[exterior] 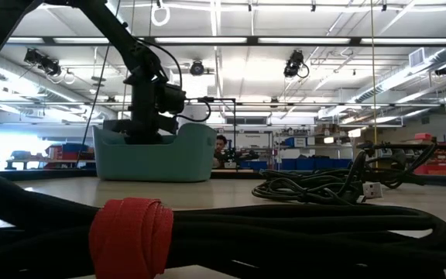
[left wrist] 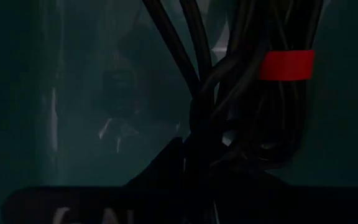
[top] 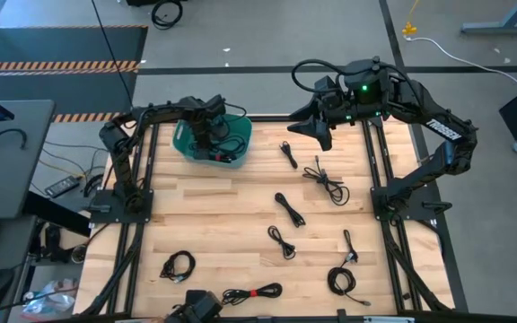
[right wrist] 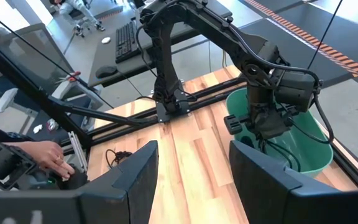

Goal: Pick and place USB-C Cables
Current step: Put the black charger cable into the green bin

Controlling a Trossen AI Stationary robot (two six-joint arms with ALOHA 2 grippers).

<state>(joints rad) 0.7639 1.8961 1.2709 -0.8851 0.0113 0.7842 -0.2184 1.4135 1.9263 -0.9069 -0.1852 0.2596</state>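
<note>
Cables lie scattered on the wooden table (top: 232, 202): one coil (top: 177, 266) near the front left corner, a red-tied bundle (top: 253, 292) at the front edge lying along that edge, others (top: 288, 212) toward the right. Left gripper (top: 206, 136) reaches down into the teal bin (top: 240, 135) at the back left; its wrist view alone shows a red-tied cable bundle (left wrist: 272, 106) hanging upright; the fingers are nearly closed and opening. Right gripper (right wrist: 191, 168) hovers above the back edge, fingers spread, empty.

My left tool (top: 206, 144) is sunk in the bin (top: 187, 144), its fingers hidden by the wall. My left wrist view is too dark to tell how the cable (left wrist: 278, 118) is gripped. A person's hand (right wrist: 42, 155) is partly cut off.
</note>
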